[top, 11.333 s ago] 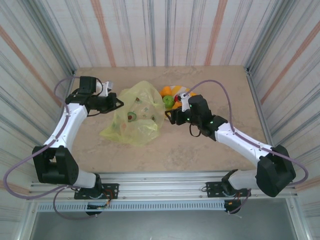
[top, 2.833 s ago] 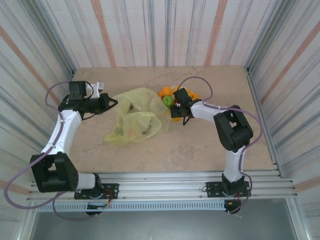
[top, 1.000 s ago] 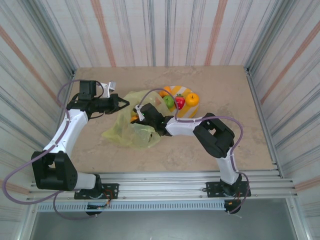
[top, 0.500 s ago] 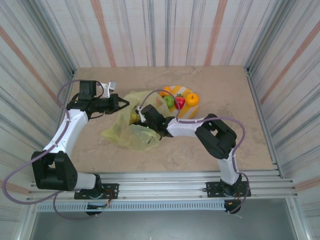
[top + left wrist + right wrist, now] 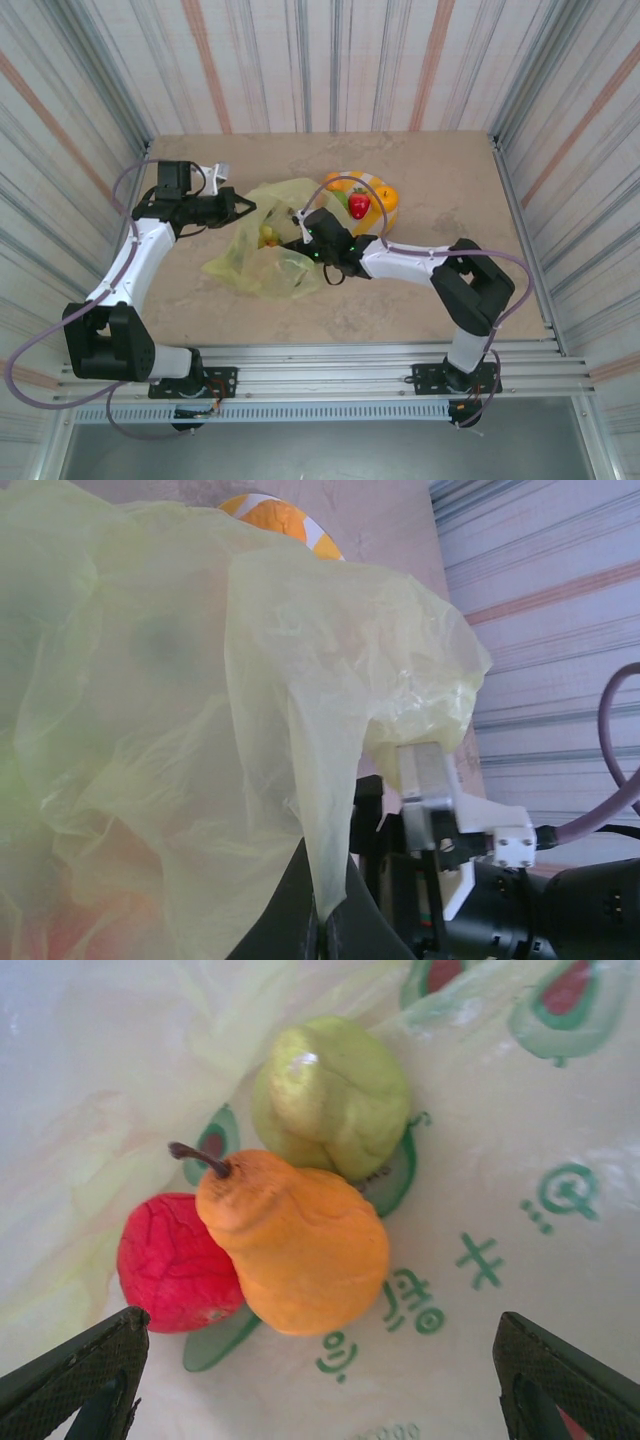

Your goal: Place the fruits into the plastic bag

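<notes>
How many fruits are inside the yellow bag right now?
3: an orange pear in the middle, a red fruit touching it at lower left, a yellow-green fruit just above it. Others may hide in folds of the plastic bag.

The plastic bag [image 5: 270, 250] is thin, translucent yellow-green film, crinkled and softly shiny, printed with green and red marks. Inside it, the orange pear [image 5: 295, 1245] looks lumpy with a dull sheen. The green pear [image 5: 335, 1090] is glossier and carries a bright highlight, and the red fruit [image 5: 175, 1260] has a finely wrinkled skin. The right gripper [image 5: 315, 1370] has black fingers [image 5: 75, 1370] with a matt, cross-hatched texture. The surface [image 5: 430, 290] is beige, mottled and matt, like stone. The walls [image 5: 300, 60] are ribbed sheet with a faint sheen. The rail [image 5: 320, 360] is bare metal. The arm shells [image 5: 135, 255] are smooth white and black plastic.
</notes>
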Controlling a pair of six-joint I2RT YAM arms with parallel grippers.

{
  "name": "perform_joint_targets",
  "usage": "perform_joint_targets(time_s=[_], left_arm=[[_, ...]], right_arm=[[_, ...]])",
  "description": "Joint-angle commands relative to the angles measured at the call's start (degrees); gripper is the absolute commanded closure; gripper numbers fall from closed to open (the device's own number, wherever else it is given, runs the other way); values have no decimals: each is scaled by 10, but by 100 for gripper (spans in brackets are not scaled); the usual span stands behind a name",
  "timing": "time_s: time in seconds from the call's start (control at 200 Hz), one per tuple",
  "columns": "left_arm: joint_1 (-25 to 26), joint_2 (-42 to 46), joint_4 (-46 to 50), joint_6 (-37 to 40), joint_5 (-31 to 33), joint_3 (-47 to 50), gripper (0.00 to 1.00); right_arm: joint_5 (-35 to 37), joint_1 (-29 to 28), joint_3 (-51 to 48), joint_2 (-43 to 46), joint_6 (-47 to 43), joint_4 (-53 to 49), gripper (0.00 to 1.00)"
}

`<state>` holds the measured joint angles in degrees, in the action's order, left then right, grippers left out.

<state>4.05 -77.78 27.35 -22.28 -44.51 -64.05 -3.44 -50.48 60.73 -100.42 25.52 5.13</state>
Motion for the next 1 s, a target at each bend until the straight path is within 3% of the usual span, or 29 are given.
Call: perform_joint_targets(time_s=[0.0, 0.291, 0.651, 0.817, 0.992], left_arm=[[-5, 16, 20, 18, 14, 1, 100], [-5, 8, 26, 33, 40, 2, 100], [-9, 5, 33, 50, 66, 1, 100], [-22, 9, 34, 51, 72, 1, 100], [-28, 10, 32, 52, 71, 3, 100]], right_arm=[[22, 6, -32, 38, 20, -22, 10], [-16, 31, -99, 136, 9, 11, 10], [10, 81, -124, 260, -8, -5, 10], [75, 154, -127, 292, -11, -65, 7], [99, 261, -84, 235, -20, -132, 4]])
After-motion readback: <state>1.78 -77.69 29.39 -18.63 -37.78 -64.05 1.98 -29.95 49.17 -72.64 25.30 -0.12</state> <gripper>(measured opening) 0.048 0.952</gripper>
